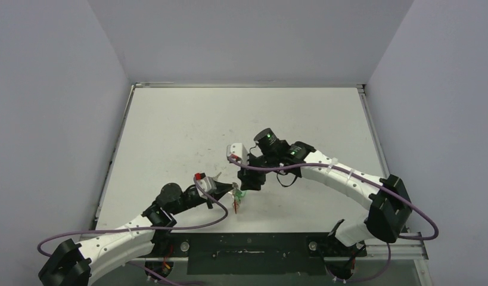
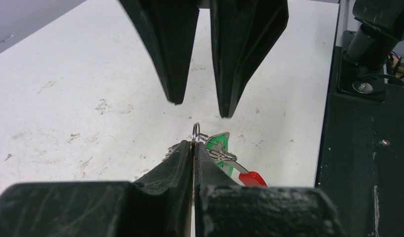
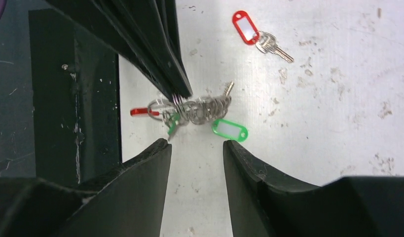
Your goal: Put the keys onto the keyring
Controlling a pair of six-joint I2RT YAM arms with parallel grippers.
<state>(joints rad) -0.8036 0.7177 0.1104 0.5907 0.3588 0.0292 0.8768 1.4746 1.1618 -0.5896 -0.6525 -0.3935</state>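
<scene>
Both tools meet over the bench (image 3: 328, 148). My left tool (image 2: 194, 144) is pinched tight on a silvery loop of the keyring (image 3: 202, 106), and my right tool (image 3: 196, 145) gapes wide just beside it. The left tool leaves the ring's red side in plain view. One green-tagged key (image 3: 229, 130) touches the tangle; whether it is threaded, I cannot tell. The red-tagged key (image 3: 249, 28) lies well apart.

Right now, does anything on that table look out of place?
One key with a red tag lies alone on the table, apart from the keyring that the left gripper pinches. Otherwise, only scuff marks.
</scene>
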